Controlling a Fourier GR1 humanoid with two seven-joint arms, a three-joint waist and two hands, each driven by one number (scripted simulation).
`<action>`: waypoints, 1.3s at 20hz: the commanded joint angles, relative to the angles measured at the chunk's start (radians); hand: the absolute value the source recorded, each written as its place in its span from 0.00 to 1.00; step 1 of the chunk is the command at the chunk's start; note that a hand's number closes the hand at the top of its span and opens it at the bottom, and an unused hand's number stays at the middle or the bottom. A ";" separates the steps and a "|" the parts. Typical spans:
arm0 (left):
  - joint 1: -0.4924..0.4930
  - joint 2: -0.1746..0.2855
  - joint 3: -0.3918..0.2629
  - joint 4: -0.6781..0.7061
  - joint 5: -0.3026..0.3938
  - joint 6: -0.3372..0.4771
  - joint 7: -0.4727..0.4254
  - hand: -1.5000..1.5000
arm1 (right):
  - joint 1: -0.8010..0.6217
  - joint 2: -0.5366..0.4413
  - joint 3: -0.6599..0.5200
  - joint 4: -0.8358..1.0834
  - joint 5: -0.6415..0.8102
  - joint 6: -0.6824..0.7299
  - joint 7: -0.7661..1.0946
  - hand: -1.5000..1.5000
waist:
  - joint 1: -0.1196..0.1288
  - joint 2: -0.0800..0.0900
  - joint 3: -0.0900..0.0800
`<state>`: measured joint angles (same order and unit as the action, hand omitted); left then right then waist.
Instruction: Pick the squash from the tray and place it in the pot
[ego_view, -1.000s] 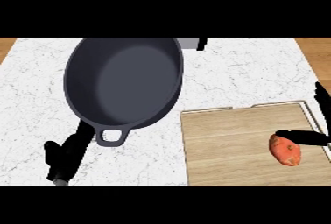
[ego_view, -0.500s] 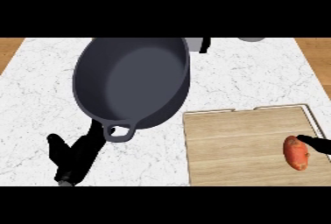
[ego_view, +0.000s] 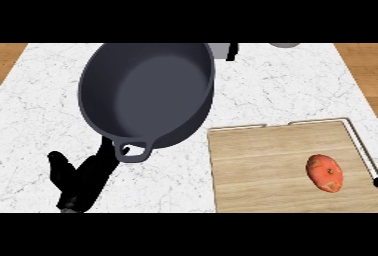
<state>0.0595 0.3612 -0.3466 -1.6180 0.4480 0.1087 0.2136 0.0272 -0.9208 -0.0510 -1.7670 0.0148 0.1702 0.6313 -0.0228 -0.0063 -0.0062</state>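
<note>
The squash (ego_view: 325, 172), an orange-red oval, lies on the right part of the wooden tray (ego_view: 266, 165) at the lower right. The pot (ego_view: 148, 92), a wide dark grey pan with a loop handle facing me, stands on the marble counter to the tray's upper left. My left hand (ego_view: 77, 180) rests at the lower left, fingers pointing up to the pot's handle, holding it. Of my right hand (ego_view: 375, 182) only a black sliver shows at the right edge, just right of the squash and apart from it.
The white marble counter (ego_view: 295, 85) runs between wooden strips at both sides. A grey and black object (ego_view: 227, 50) sits behind the pot at the top edge. Another grey object (ego_view: 284, 45) shows farther right there. The tray has a raised metal rim (ego_view: 358, 140).
My right hand, whose fingers stood beside the squash a second ago, has slid off toward the right edge. The left hand has shifted slightly right. The squash stays on the tray.
</note>
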 joint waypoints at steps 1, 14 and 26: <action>-0.103 0.002 0.048 -0.036 0.011 -0.016 0.006 0.50 | -0.017 -0.053 -0.053 -0.127 -0.128 0.090 0.240 0.00 | 0.000 0.000 0.003; -0.095 -0.054 0.038 -0.014 -0.029 -0.046 0.006 0.50 | -0.053 0.100 0.037 -0.259 -0.109 0.024 0.474 0.00 | 0.020 0.006 0.006; -0.112 -0.075 0.044 -0.035 -0.058 -0.042 0.033 0.50 | -0.038 0.163 0.201 -0.154 0.169 0.003 0.465 0.00 | 0.023 0.007 0.006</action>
<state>0.0418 0.3060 -0.3268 -1.6234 0.3998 0.0704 0.2598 -0.0048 -0.7717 0.1170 -1.9300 0.1242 0.1657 1.0200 0.0072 0.0028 -0.0027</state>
